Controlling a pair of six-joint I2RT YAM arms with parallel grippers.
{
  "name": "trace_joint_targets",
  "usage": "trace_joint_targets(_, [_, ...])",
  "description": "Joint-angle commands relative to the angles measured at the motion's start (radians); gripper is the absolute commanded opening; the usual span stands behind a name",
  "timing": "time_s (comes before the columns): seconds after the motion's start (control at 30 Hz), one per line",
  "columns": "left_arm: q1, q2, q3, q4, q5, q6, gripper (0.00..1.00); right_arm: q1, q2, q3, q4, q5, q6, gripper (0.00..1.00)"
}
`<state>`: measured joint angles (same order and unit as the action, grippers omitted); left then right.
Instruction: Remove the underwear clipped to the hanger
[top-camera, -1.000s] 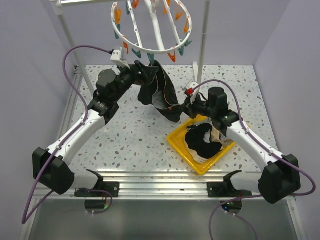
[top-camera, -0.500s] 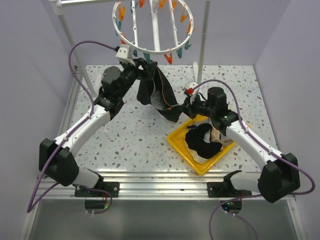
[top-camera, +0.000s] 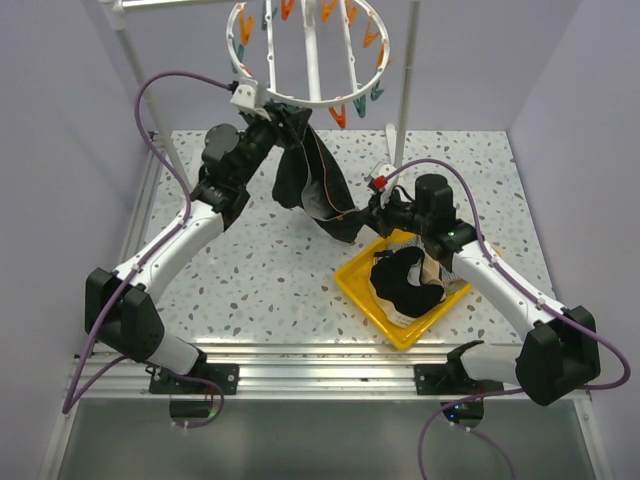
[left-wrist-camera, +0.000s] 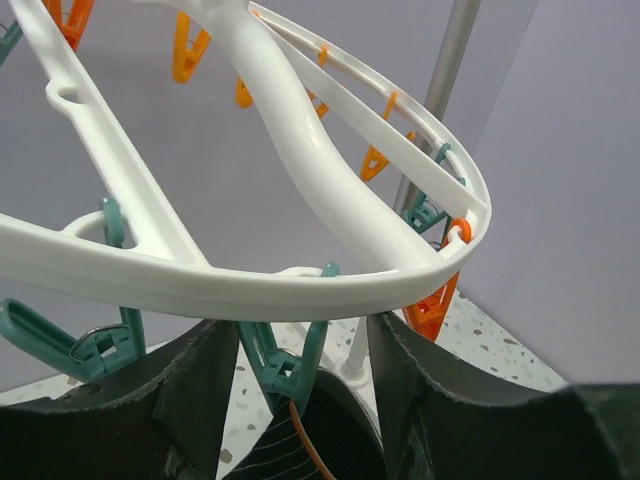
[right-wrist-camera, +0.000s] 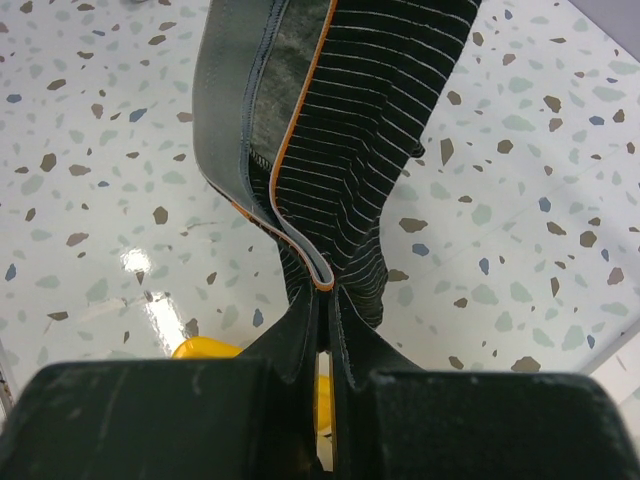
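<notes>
The white hanger ring (top-camera: 310, 98) hangs at the top, with orange and teal pegs. A black underwear with thin white stripes and orange trim (top-camera: 318, 185) hangs from a teal peg (left-wrist-camera: 285, 365) on the ring's front rim (left-wrist-camera: 250, 285). My left gripper (top-camera: 285, 125) is open, its fingers (left-wrist-camera: 195, 400) on either side of that peg, just under the rim, (left-wrist-camera: 300, 395). My right gripper (top-camera: 365, 218) is shut on the underwear's lower edge (right-wrist-camera: 370, 120), the waistband pinched at the fingertips (right-wrist-camera: 325, 300). The garment stretches slanted between peg and right gripper.
A yellow tray (top-camera: 365, 305) lies in front of the right arm, holding black underwear (top-camera: 405, 285) and a beige one (top-camera: 432, 268); its edge shows in the right wrist view (right-wrist-camera: 200, 348). White upright poles stand at the left (top-camera: 150, 100) and right (top-camera: 405, 80).
My left gripper has risen and moved back up to the ring's front peg. The ring has swung and turned a little. The right arm has held still with the underwear.
</notes>
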<state>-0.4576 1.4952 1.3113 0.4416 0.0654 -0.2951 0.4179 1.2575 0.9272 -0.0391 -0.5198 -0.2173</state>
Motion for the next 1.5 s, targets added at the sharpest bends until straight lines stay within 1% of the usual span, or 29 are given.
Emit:
trace_joint_targets(0.0, [0.028, 0.011, 0.049, 0.069, 0.054, -0.010, 0.50, -0.001, 0.002, 0.004, 0.036, -0.020, 0.009, 0.00])
trace_joint_targets(0.07, [0.037, 0.014, 0.052, 0.069, 0.070, -0.015, 0.42, -0.001, 0.003, 0.004, 0.034, -0.022, 0.009, 0.00])
trace_joint_targets(0.1, [0.039, 0.013, 0.051, 0.069, 0.074, -0.018, 0.30, -0.002, 0.003, 0.004, 0.034, -0.022, 0.006, 0.00])
trace_joint_targets(0.17, [0.040, 0.013, 0.051, 0.071, 0.083, -0.021, 0.14, -0.001, 0.005, 0.004, 0.034, -0.023, 0.006, 0.00])
trace_joint_targets(0.2, [0.040, 0.013, 0.052, 0.072, 0.088, -0.021, 0.00, -0.002, 0.005, 0.004, 0.034, -0.023, 0.006, 0.00])
trace_joint_targets(0.33, [0.042, 0.011, 0.051, 0.075, 0.111, -0.024, 0.00, -0.002, 0.005, 0.004, 0.035, -0.022, 0.006, 0.00])
trace_joint_targets(0.37, [0.042, 0.008, 0.051, 0.077, 0.116, -0.026, 0.10, -0.001, 0.005, 0.005, 0.034, -0.022, 0.006, 0.00])
trace_joint_targets(0.43, [0.042, -0.001, 0.048, 0.075, 0.122, -0.038, 0.42, 0.001, 0.005, 0.005, 0.035, -0.022, 0.003, 0.00])
trace_joint_targets(0.47, [0.042, -0.007, 0.046, 0.071, 0.122, -0.039, 0.61, -0.002, 0.006, 0.005, 0.034, -0.023, 0.002, 0.00])
trace_joint_targets(0.57, [0.042, -0.042, 0.026, 0.056, 0.132, -0.039, 0.78, -0.001, 0.005, 0.005, 0.036, -0.022, -0.004, 0.00])
trace_joint_targets(0.67, [0.042, -0.093, -0.003, 0.014, 0.137, -0.030, 0.84, -0.001, 0.011, 0.005, 0.036, -0.022, -0.010, 0.00])
trace_joint_targets(0.97, [0.040, -0.256, -0.130, -0.164, 0.146, 0.034, 0.94, 0.001, 0.056, 0.035, 0.015, -0.034, -0.025, 0.00])
trace_joint_targets(1.27, [0.040, -0.355, -0.240, -0.306, 0.126, 0.114, 0.96, 0.001, 0.098, 0.073, -0.028, -0.037, -0.050, 0.00])
trace_joint_targets(1.3, [0.040, -0.377, -0.265, -0.319, 0.122, 0.129, 0.96, 0.001, 0.102, 0.076, -0.033, -0.037, -0.059, 0.03])
trace_joint_targets(1.33, [0.040, -0.389, -0.279, -0.329, 0.120, 0.135, 0.96, 0.002, 0.106, 0.087, -0.050, -0.034, -0.065, 0.09])
trace_joint_targets(1.37, [0.040, -0.403, -0.294, -0.348, 0.116, 0.140, 0.97, 0.001, 0.114, 0.097, -0.070, -0.029, -0.077, 0.18])
trace_joint_targets(1.4, [0.040, -0.415, -0.311, -0.356, 0.113, 0.148, 0.97, 0.001, 0.128, 0.111, -0.100, -0.020, -0.094, 0.42])
trace_joint_targets(1.43, [0.040, -0.444, -0.346, -0.362, 0.113, 0.151, 0.98, 0.001, 0.135, 0.142, -0.167, -0.010, -0.135, 0.53])
trace_joint_targets(1.47, [0.040, -0.457, -0.365, -0.374, 0.114, 0.152, 0.98, -0.002, 0.140, 0.156, -0.197, 0.012, -0.149, 0.70])
